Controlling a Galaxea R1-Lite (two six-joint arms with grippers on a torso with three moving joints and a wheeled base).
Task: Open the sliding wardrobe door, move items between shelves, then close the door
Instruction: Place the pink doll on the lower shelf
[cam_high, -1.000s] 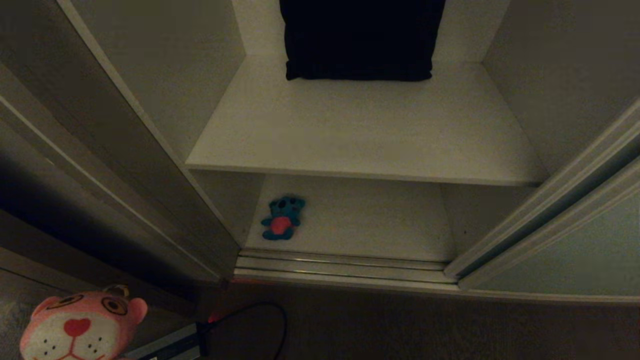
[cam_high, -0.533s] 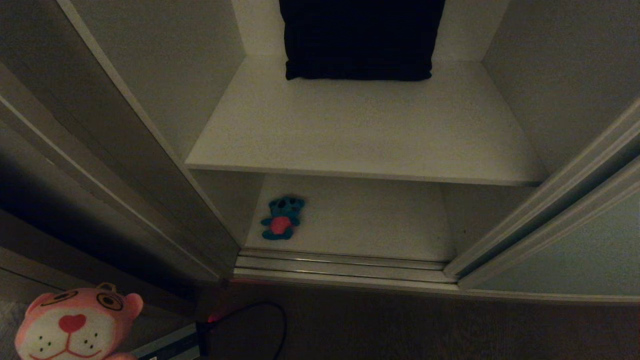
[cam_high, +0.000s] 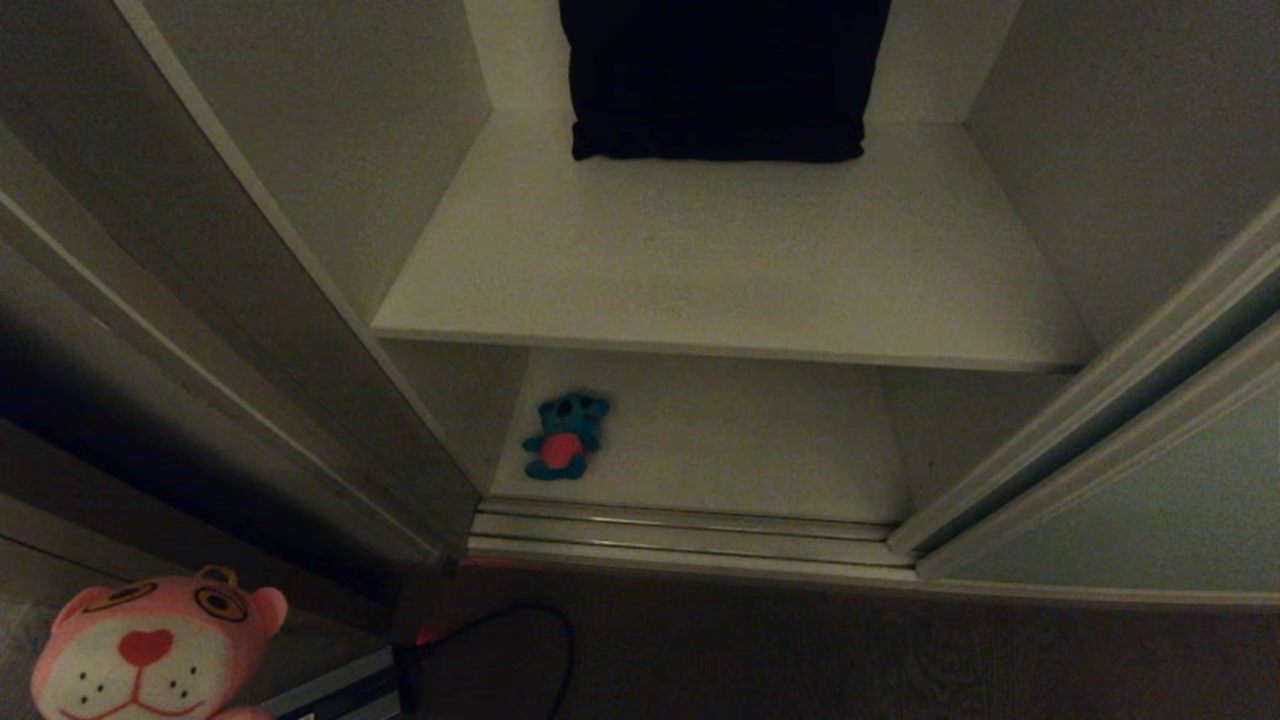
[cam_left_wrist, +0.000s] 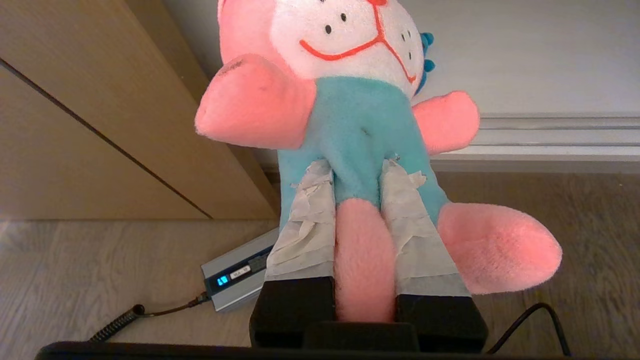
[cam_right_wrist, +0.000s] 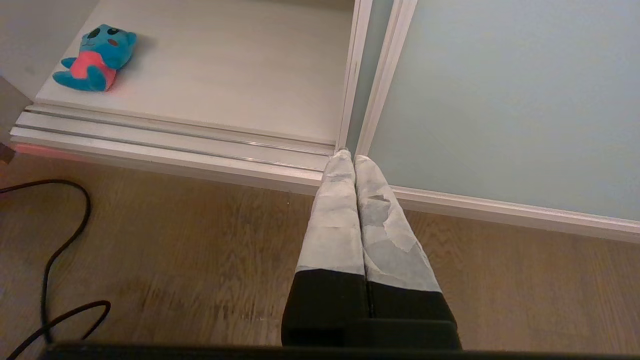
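**Operator:** What is each gripper doing right now?

**Observer:** Your left gripper is clamped on the pink plush toy. Its taped fingers pinch one pink leg and press into the teal shirt, so the toy hangs face-up off the jaws, above the wooden floor. In the head view only the toy's head shows, down at about 8 o'clock, outside the wardrobe. Your right gripper has its jaws pressed fully together and empty. It is parked low over the floor, pointing at the foot of the sliding wardrobe door.

**Operator:** Where are the door and the other toy?

**Observer:** The door stands slid aside at about 4 o'clock in your head view, leaving the compartment open. The blue plush toy lies on its back on the lower shelf, close to that shelf's left wall and just behind the metal floor track. From the centre of the head view, it sits at about 7 o'clock.

**Operator:** Anything on the upper shelf?

**Observer:** The upper shelf carries a dark cushion, leaning against the back wall at 12 o'clock. On the floor near your left gripper lie a small grey box with a lit blue display and a black cable.
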